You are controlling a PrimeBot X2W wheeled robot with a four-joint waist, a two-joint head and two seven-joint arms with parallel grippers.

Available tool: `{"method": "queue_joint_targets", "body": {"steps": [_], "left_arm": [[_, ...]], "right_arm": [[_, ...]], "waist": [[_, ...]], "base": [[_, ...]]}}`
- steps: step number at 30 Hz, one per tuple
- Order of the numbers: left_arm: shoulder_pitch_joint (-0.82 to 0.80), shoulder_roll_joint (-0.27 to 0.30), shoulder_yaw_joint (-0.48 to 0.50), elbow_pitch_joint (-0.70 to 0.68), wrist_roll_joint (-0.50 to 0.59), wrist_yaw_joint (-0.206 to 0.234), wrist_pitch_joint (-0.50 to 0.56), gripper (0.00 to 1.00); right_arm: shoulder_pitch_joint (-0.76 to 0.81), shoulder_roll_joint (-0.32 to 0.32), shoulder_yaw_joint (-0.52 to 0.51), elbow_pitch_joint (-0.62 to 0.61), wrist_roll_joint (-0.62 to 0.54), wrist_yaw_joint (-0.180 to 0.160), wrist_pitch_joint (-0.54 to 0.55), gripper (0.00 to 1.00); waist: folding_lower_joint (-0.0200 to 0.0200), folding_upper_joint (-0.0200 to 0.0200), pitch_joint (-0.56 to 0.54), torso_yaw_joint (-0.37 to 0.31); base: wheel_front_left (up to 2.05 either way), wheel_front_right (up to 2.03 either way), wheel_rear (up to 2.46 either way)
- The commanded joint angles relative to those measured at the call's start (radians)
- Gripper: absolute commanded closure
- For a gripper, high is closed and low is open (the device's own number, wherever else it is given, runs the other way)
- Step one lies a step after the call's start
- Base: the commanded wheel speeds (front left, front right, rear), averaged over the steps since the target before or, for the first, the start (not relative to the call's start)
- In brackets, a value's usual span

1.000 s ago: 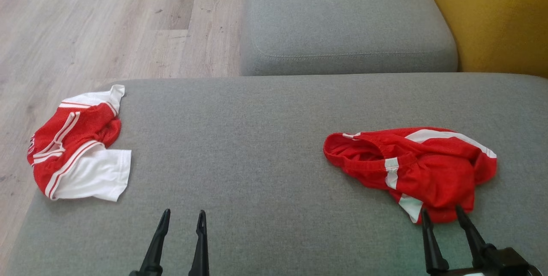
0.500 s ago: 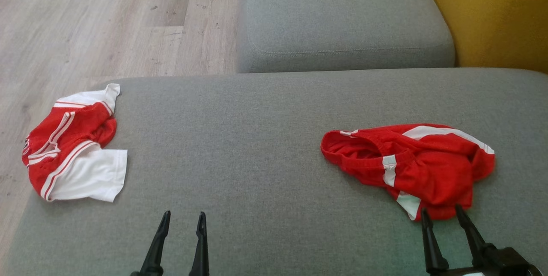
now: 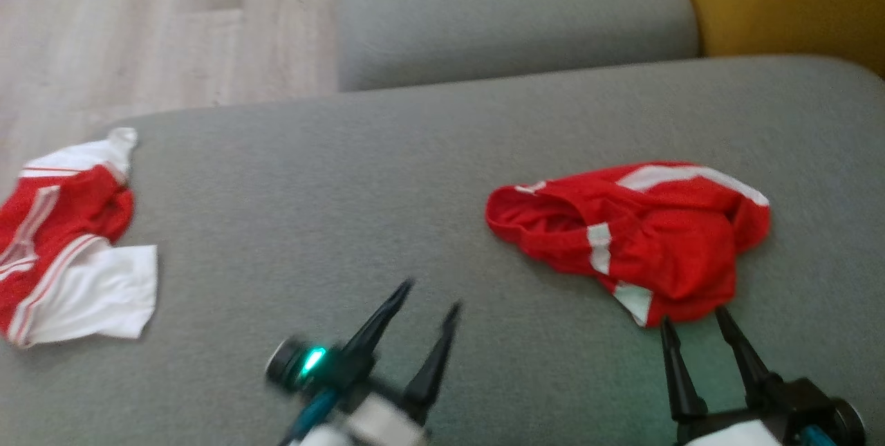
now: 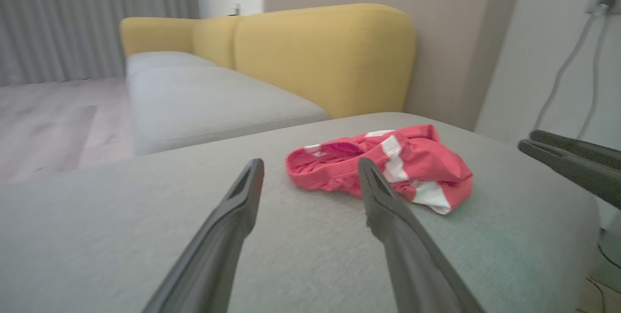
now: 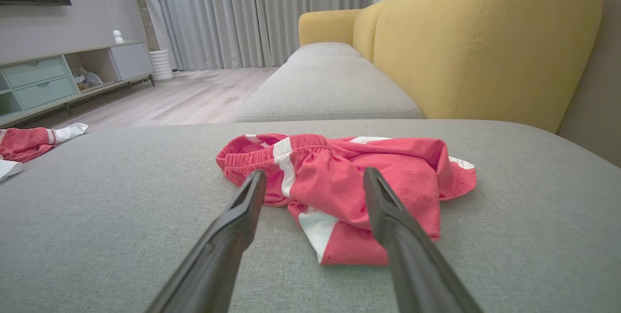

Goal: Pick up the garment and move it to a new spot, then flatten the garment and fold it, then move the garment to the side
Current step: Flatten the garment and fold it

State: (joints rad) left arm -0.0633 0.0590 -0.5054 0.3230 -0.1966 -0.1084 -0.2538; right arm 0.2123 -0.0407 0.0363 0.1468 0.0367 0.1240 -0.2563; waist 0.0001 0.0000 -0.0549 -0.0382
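Note:
A crumpled pair of red shorts with white stripes point(image 3: 643, 231) lies on the right half of the grey cushion point(image 3: 346, 176). My right gripper point(image 3: 693, 318) is open just short of its near hem, fingers pointing at it; in the right wrist view the shorts point(image 5: 339, 177) lie right beyond that gripper point(image 5: 314, 173). My left gripper point(image 3: 429, 294) is open over bare cushion, angled toward the shorts, and blurred. The left wrist view has the shorts point(image 4: 383, 167) ahead of the left gripper point(image 4: 310, 165), with the right gripper's fingers point(image 4: 567, 160) at its right edge.
A second red and white garment point(image 3: 62, 252) lies crumpled at the cushion's left edge, also seen as a garment point(image 5: 29, 143) far left in the right wrist view. Beyond are another grey seat cushion point(image 3: 511, 10), the yellow sofa back point(image 3: 788, 3) and wooden floor point(image 3: 138, 31).
My left gripper has swung up and to the right toward the red shorts. The head camera has shifted, sliding the whole scene left and up. The right gripper stays at the shorts' near hem.

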Motion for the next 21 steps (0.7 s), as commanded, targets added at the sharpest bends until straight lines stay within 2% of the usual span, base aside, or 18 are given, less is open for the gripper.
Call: {"method": "queue_joint_targets", "body": {"steps": [1, 3, 4, 8, 14, 18, 21], "left_arm": [[-0.108, -0.009, -0.008, 0.007, -0.003, -0.01, -0.008, 0.0], [-0.199, -0.009, -0.081, 0.076, -0.019, -0.017, -0.008, 0.0], [-0.295, -0.009, -0.165, 0.137, -0.034, -0.02, -0.008, 0.0], [-0.49, -0.009, -0.332, 0.232, -0.109, -0.022, 0.016, 0.0], [-0.704, -0.009, -0.472, 0.349, -0.217, -0.022, 0.044, 0.0], [-0.786, -0.009, -0.568, 0.41, -0.292, -0.022, 0.07, 0.0], [-0.815, -0.009, -0.602, 0.439, -0.327, -0.022, 0.074, 0.0]], "right_arm": [[-0.059, -0.009, 0.031, -0.039, -0.007, 0.007, -0.006, 0.0], [-0.067, -0.009, 0.038, -0.042, -0.013, 0.007, -0.006, 0.0], [-0.076, -0.009, 0.042, -0.045, -0.017, 0.007, -0.006, 0.0], [-0.115, -0.009, 0.048, -0.054, -0.026, 0.007, -0.006, 0.0], [-0.17, -0.009, 0.063, -0.065, -0.015, 0.007, -0.006, 0.0], [-0.184, -0.009, 0.07, -0.066, -0.01, 0.007, -0.006, 0.0], [-0.185, -0.009, 0.07, -0.066, -0.007, 0.007, -0.006, 0.0]], "waist": [[-0.0001, 0.0, 0.042, -0.046], [-0.0001, 0.0, 0.064, -0.072], [-0.0001, 0.0, 0.095, -0.096], [-0.0001, 0.0, 0.175, -0.141], [-0.0001, 0.0, 0.275, -0.214], [-0.0001, 0.0, 0.31, -0.251], [-0.0001, 0.0, 0.316, -0.264]], "base": [[0.0, 0.0, 0.0], [0.0, 0.0, 0.0], [0.0, 0.0, 0.0], [0.0, 0.0, 0.0], [0.0, 0.0, 0.0], [0.0, 0.0, 0.0], [0.0, 0.0, 0.0]]}}
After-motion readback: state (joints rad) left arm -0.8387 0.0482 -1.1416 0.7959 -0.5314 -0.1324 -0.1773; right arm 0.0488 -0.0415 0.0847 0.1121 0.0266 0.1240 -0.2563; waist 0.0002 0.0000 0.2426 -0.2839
